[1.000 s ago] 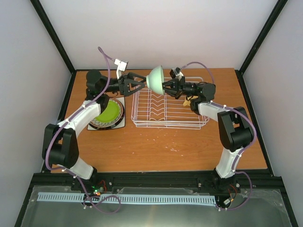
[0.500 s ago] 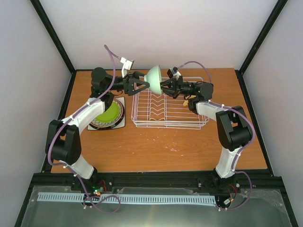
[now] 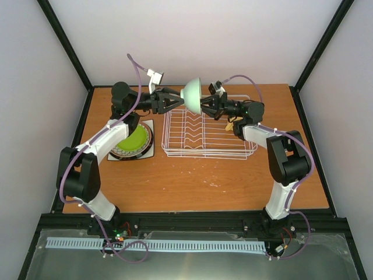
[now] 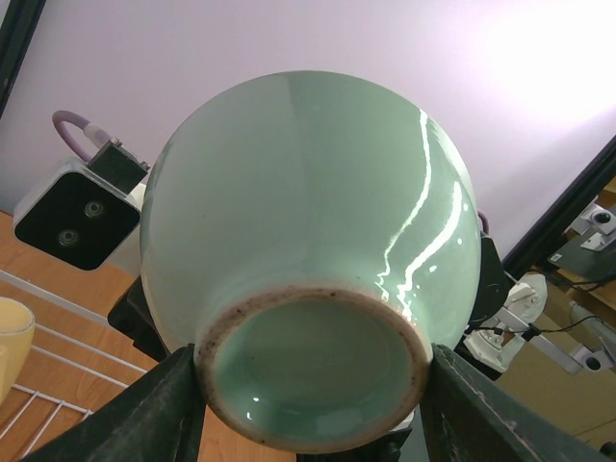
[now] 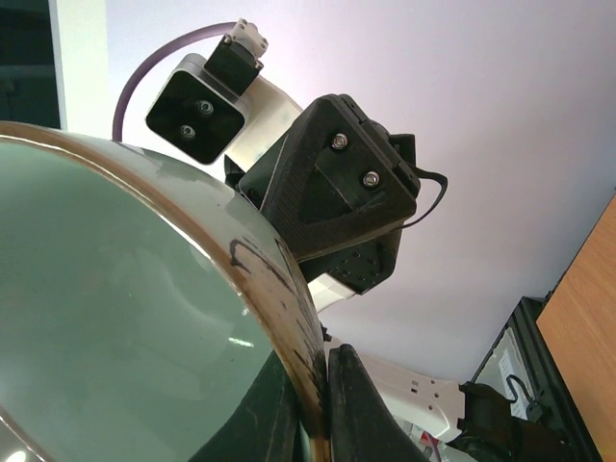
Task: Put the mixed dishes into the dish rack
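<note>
The pale mint bowl (image 3: pixel 192 93) hangs on its side above the back of the dish rack (image 3: pixel 210 143), held from both sides. My right gripper (image 3: pixel 203 105) is shut on its brown rim (image 5: pixel 279 298), one finger inside and one finger (image 5: pixel 361 414) outside. My left gripper (image 3: pixel 178 100) meets it from the left. In the left wrist view both fingers (image 4: pixel 168 404) press against the sides of the bowl's foot ring (image 4: pixel 313 380). A pale yellow mug (image 4: pixel 12 337) sits in the rack. The lime-green plate (image 3: pixel 133 140) lies on stacked plates left of the rack.
The stack rests on a white square plate (image 3: pixel 150 153) by the rack's left side. The black frame posts (image 3: pixel 70 52) and white walls close in the table's back and sides. Bare wood (image 3: pixel 198 181) lies in front of the rack.
My left gripper has moved right onto the bowl's foot and its jaws have closed in on it. The bowl has hardly moved; the right gripper's hold is unchanged.
</note>
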{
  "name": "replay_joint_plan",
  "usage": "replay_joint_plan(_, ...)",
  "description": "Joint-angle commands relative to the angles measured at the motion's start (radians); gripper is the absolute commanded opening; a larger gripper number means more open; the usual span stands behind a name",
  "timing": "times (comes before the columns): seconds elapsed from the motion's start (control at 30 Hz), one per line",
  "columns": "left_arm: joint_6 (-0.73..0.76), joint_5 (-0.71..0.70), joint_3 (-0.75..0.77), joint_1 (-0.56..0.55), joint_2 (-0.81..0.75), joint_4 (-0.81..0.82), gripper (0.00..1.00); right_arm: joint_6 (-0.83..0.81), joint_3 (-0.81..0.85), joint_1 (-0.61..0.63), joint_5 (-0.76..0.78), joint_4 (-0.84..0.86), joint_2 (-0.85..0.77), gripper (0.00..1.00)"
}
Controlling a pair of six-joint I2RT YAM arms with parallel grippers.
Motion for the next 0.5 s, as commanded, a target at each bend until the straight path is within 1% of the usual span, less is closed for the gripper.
replay_joint_plan(0.0, 0.013, 0.008, 0.047, -0.026, 0.014, 0.031, 0.44, -0.005, 0.020, 0.030, -0.004, 0.177, 0.006, 0.03)
replay_joint_plan(0.07, 0.010, 0.014, 0.048, -0.027, 0.017, 0.035, 0.32, -0.006, 0.014, 0.030, -0.006, 0.178, 0.007, 0.03)
replay_joint_plan(0.1, 0.011, 0.015, 0.048, -0.027, 0.018, 0.038, 0.22, -0.007, 0.010, 0.030, -0.007, 0.178, 0.008, 0.03)
replay_joint_plan(0.13, 0.010, 0.013, 0.048, -0.028, 0.019, 0.037, 0.09, -0.008, 0.008, 0.030, -0.008, 0.178, 0.009, 0.03)
replay_joint_plan(0.17, 0.011, 0.010, 0.048, -0.028, 0.019, 0.035, 0.01, -0.009, 0.005, 0.030, -0.008, 0.178, 0.009, 0.03)
replay_joint_plan(0.33, 0.031, 0.009, 0.042, -0.029, 0.012, 0.020, 0.01, -0.016, -0.006, 0.029, -0.008, 0.178, 0.011, 0.04)
replay_joint_plan(0.4, 0.071, -0.003, 0.044, -0.029, -0.002, -0.022, 0.01, -0.016, -0.011, 0.030, -0.007, 0.178, 0.016, 0.10)
replay_joint_plan(0.47, 0.105, -0.015, 0.049, -0.029, -0.017, -0.079, 0.01, -0.020, -0.015, 0.030, -0.004, 0.178, 0.018, 0.14)
